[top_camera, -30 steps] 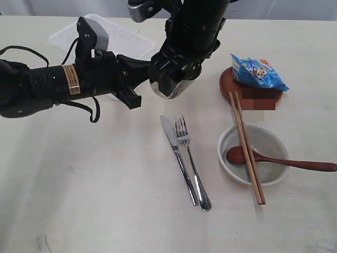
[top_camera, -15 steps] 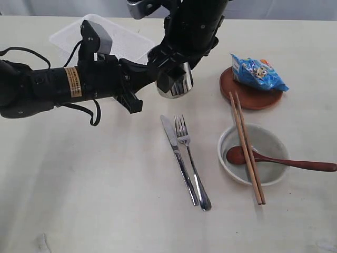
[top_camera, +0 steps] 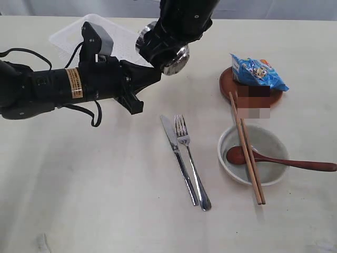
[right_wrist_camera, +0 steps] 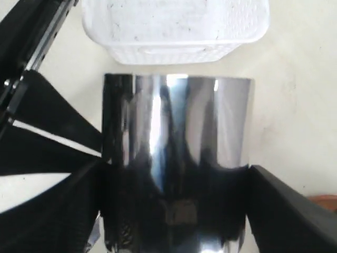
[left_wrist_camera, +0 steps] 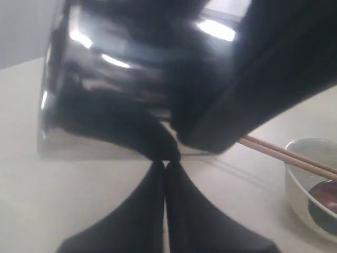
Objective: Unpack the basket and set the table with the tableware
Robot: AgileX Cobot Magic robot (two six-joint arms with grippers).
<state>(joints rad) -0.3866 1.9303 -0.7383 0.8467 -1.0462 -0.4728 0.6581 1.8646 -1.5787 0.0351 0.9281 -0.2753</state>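
Black left arm (top_camera: pixel 47 87), orange label (top_camera: pixel 72 83), black cables (top_camera: pixel 95 113)

Exterior: basket (top_camera: pixel 66 37) is partly behind both arms, much of it still shows. Steel cup (top_camera: pixel 179 59) is half buried in the right gripper (top_camera: pixel 164 50). A mosaic patch sits over the wooden plate (top_camera: pixel 227 81) front edge, and the snack packet (top_camera: pixel 258 71) hides more. Spoon (top_camera: pixel 274 162) handle is clipped at the frame edge.
Left wrist: soft focus, cup and bowl (left_wrist_camera: pixel 305 179) clipped, chopsticks (left_wrist_camera: pixel 284 155) run behind a dark finger.
Right wrist: cup and basket both run off frame.

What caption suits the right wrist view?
Right gripper clamps the steel cup; the white basket stands on the table beyond.
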